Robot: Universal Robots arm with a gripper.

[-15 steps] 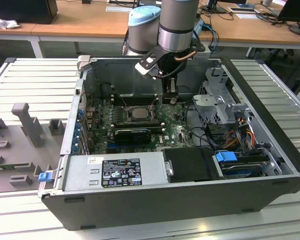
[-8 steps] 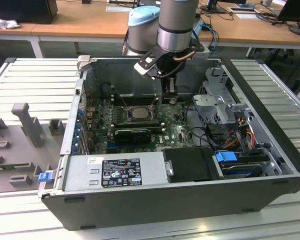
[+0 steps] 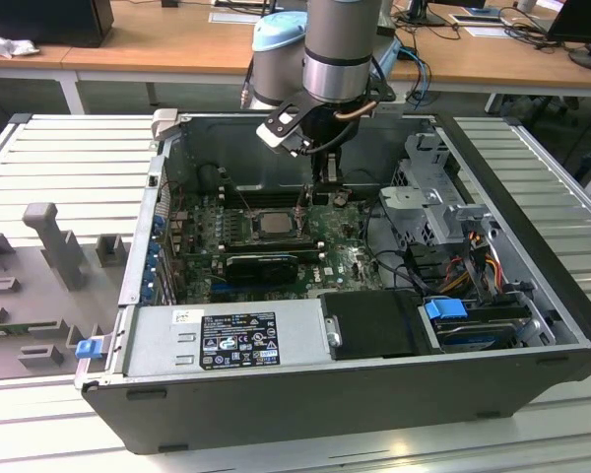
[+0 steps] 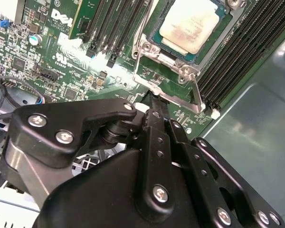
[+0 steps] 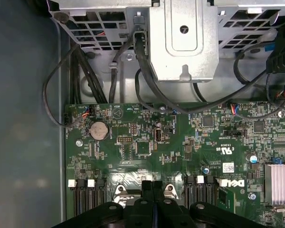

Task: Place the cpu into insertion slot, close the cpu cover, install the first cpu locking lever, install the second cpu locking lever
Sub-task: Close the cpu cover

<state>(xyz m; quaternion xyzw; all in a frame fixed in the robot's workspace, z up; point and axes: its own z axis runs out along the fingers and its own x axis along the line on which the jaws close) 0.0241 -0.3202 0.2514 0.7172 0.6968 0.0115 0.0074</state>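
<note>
I have the open computer case (image 3: 374, 404) lying on the slatted tabletop (image 3: 69, 168), and the arm reaches down into it over the green motherboard (image 5: 147, 142). In the exterior view the insertion slot (image 3: 244, 227) sits mid-board. The cpu (image 4: 192, 23) is already seated flat in it, pale top up, and the cpu cover (image 4: 223, 38) is still open, raised on the side by the tool.

What matters to me now is the open cpu cover. Its raised frame runs along the slot edge that faces the tool (image 4: 154, 99), and the tips stand right at that frame, touching it or just short of it. In the exterior view the cpu lies just to the exterior view's left of the tips.

The tool's fingers (image 5: 146, 186) are pressed together with only a seam between them, and I see nothing held.
</note>
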